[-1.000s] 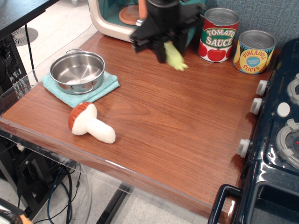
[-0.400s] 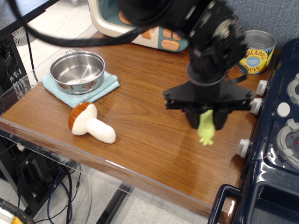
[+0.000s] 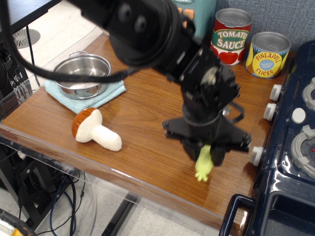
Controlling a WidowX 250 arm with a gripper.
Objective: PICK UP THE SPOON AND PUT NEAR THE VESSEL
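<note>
1. The gripper (image 3: 204,156) is clamping its jaws on the spoon (image 3: 204,165), whose yellow-green handle is pointing down over the table's (image 3: 147,113) front right area.
2. The steel pot (image 3: 81,74) is sitting well apart on a teal cloth (image 3: 110,92).
3. A plush mushroom (image 3: 94,129) is lying near that cloth.

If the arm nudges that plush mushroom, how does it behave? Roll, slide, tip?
The mushroom lies on its side on the bare wooden table, so it cannot tip over. It looks soft and stuffed, so probably light and squashy under a push. The round stem and wider cap suggest it would pivot or roll in a curve rather than slide straight.
</note>
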